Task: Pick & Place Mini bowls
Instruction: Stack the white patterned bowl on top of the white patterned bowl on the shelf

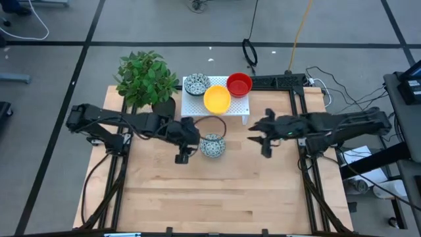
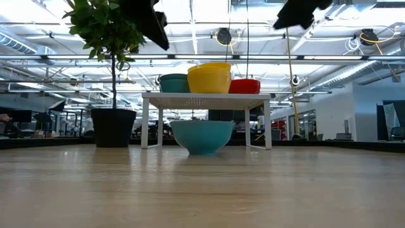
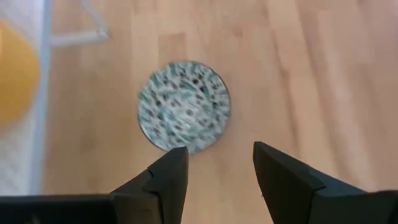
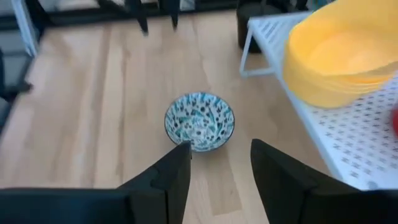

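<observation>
Speckled bowl on the table [image 1: 212, 145]: sitting upright on the wood, right in front of the white rack, nothing touching it. Also plain in the left wrist view [image 3: 183, 106] and the right wrist view [image 4: 199, 121].
White rack [image 1: 245, 110]: little perforated stand at the back of the table [image 1: 217, 191], bowls on top.
Yellow bowls [image 1: 217, 99]: on the rack, middle front; from the low view [image 2: 209, 77] it looks like a stack, though I can't count how many.
Red bowl [image 1: 239, 84]: on the rack, right end, just beside the yellow ones.
Speckled bowl on the rack [image 1: 196, 84]: left end of the rack, near the plant.
Left gripper [image 1: 182, 157]: hanging above the table just left of the loose speckled bowl, fingers spread, holding nothing [image 3: 214, 180].
Right gripper [image 1: 258, 140]: off to the right of that same bowl, well apart from it, fingers spread and empty too [image 4: 214, 171].
Plant [image 1: 145, 79]: leafy thing in a black pot at the back left corner, beside the rack.
</observation>
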Controlling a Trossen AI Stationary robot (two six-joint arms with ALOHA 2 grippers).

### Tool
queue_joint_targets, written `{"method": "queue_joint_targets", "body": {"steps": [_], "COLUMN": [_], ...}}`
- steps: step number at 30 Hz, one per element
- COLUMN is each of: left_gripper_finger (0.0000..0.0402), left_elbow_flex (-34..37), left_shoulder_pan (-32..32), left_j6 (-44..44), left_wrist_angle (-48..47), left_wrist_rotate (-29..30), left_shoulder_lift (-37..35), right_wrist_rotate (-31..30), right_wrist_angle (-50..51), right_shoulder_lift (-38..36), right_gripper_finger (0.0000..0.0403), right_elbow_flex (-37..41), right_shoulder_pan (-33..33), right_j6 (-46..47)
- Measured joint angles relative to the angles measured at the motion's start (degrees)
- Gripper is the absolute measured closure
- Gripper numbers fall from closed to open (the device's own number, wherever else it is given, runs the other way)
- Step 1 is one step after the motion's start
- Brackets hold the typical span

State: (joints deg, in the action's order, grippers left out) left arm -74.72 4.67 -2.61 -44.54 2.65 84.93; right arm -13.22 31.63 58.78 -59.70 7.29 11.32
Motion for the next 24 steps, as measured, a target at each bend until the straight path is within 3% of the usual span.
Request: {"method": "queue_joint_targets", "body": {"steps": [12,24], "left_gripper_finger": [0.0218,0.0218], "left_elbow_flex": [0.0,0.0], "left_shoulder_pan": [5.0,5.1], "left_j6": [-11.4,-10.5], "left_wrist_angle": [8.4,10.7], "left_wrist_rotate": [8.1,10.2], "left_shoulder_lift": [12.0,23.0], "right_wrist_rotate": [9.0,8.9], "right_wrist_angle": [9.7,17.1], "right_shoulder_lift": [-14.0,-18.3], "right_gripper_finger": [0.0255,0.0261], "right_elbow_flex": [0.0,0.0], "right_shoulder_pan": [0.5,3.5], "right_j6": [10.5,10.1]}}
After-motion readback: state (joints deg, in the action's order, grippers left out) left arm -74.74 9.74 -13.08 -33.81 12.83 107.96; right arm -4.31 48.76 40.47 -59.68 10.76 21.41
